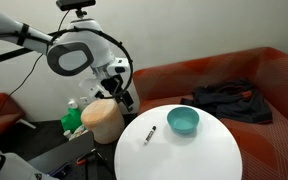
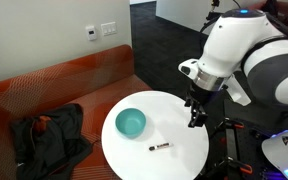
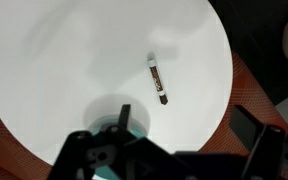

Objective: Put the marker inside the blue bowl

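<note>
Since the marker (image 3: 157,78) lies flat on the round white table (image 3: 54,60), untouched and well apart from the gripper (image 2: 195,113), the step in hand looks like the reach, with no grasp yet. In an exterior view the claw hangs above the table's right edge. Its jaws are spread and empty, as far as the wrist view shows. The blue bowl (image 2: 131,123) sits upright left of the table's centre. The marker lies nearer and to the right of it, close but not touching.

To do it well, I'd bring the claw over the marker's middle. Turn the wrist so the jaws cross the long axis instead of running along it. Come straight down til the tips nearly meet the tabletop, then close slowly — a thin round stick on a smooth hard top will prob. roll or skid if one finger arrives first. Lift clear before swinging over, since the bowl's rim is near enough to catch.

Surface: plain white, smooth-looking and level. Room: an orange-red sofa (image 2: 74,80) runs behind the table w/ a heap of dark cloth (image 2: 49,140) on it. A tan stool (image 1: 102,120) stands beside the table, and white wall plates (image 2: 106,29) sit on the pale far wall.
</note>
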Motion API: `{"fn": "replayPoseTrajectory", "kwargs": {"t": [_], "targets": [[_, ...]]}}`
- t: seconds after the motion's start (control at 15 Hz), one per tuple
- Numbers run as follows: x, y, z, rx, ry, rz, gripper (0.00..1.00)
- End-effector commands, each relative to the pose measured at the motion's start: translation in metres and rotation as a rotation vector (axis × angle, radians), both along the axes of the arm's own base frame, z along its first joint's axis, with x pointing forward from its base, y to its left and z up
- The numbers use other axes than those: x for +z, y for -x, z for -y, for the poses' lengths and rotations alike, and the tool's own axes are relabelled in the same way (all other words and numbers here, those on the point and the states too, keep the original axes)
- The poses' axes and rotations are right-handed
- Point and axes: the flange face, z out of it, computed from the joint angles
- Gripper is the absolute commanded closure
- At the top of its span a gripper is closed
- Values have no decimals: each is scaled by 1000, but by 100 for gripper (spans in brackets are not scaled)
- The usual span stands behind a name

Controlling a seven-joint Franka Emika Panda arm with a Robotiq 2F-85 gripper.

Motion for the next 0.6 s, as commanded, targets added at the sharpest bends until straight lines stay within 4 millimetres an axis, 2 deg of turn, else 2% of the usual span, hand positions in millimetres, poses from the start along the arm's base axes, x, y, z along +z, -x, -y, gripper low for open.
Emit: {"fn": "replayPoseTrajectory", "kwargs": {"t": [0.0, 0.53], "targets": [[-31, -4, -8, 45, 68, -9, 0], [-102, -6, -14, 116, 94, -52, 0]]}}
